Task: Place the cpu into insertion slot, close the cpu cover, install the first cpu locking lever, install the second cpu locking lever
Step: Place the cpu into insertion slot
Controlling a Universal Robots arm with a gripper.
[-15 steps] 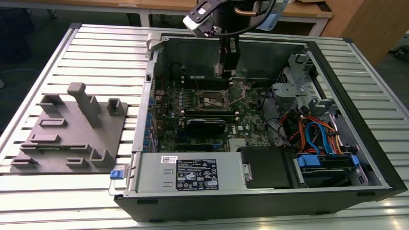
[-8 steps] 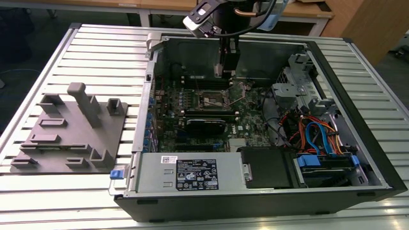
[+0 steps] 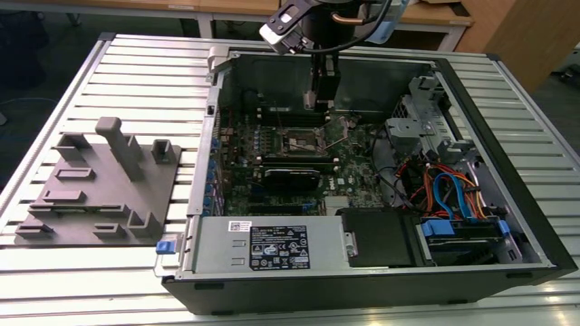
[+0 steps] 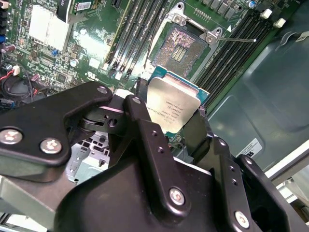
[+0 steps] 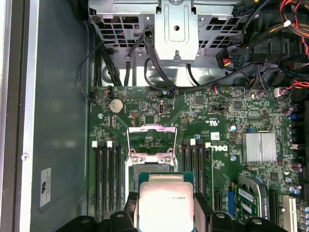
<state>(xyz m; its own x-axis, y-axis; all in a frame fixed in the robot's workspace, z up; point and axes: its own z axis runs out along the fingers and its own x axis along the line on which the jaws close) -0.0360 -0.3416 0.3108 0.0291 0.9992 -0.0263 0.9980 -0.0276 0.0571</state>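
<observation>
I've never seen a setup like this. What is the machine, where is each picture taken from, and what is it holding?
A single robot arm reaches down into an open computer case lying on a slatted metal table; the exterior view shows this from off the arm. A grey fixture plate lies at the exterior view's left. Both wrist views come from cameras riding on the arm, looking at the green circuit board. The gripper is shut on the cpu, a small silvery square chip, held above the board. The insertion slot is uncovered, with the cpu cover raised open.
</observation>
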